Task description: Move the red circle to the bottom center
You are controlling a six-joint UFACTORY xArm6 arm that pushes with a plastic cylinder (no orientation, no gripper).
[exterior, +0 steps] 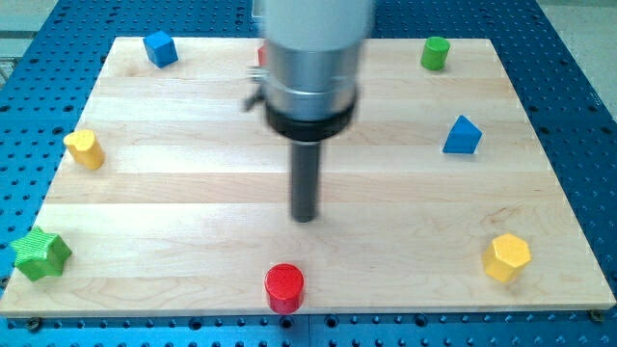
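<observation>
Red circle [284, 288] sitting at 6 o'clock on wooden board [193, 193], close to the edge. My tip [305, 218], a bare rod gripping nothing, hovering at its 12 o'clock, apart. Risking, with further downward pushing, sliding the circle off.

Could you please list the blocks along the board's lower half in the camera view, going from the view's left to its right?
Green star → red circle → yellow hexagon.
</observation>
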